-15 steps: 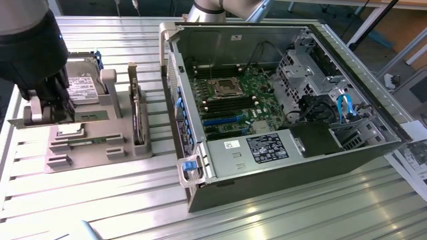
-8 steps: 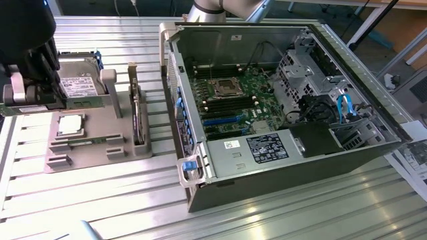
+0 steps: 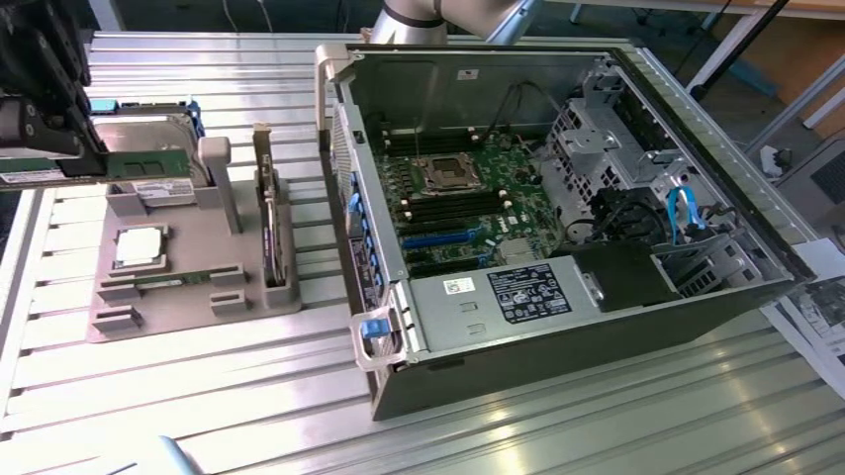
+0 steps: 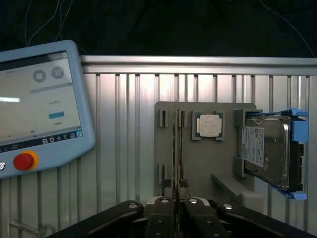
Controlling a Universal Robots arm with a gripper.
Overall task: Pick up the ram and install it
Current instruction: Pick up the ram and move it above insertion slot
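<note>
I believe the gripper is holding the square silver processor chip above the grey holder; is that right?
Not quite. The gripper is holding the ram, a slim green stick, above the grey holder, as the exterior view shows; the processor chip lies in its recess on that holder.

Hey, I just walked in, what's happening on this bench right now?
A single robot arm is at work here. Its gripper is shut on the ram, a slim green stick, holding it over the gray parts fixture that also carries a processor chip and a hard drive. The open computer case lies beside the fixture, and the ram has not reached it yet.
</note>
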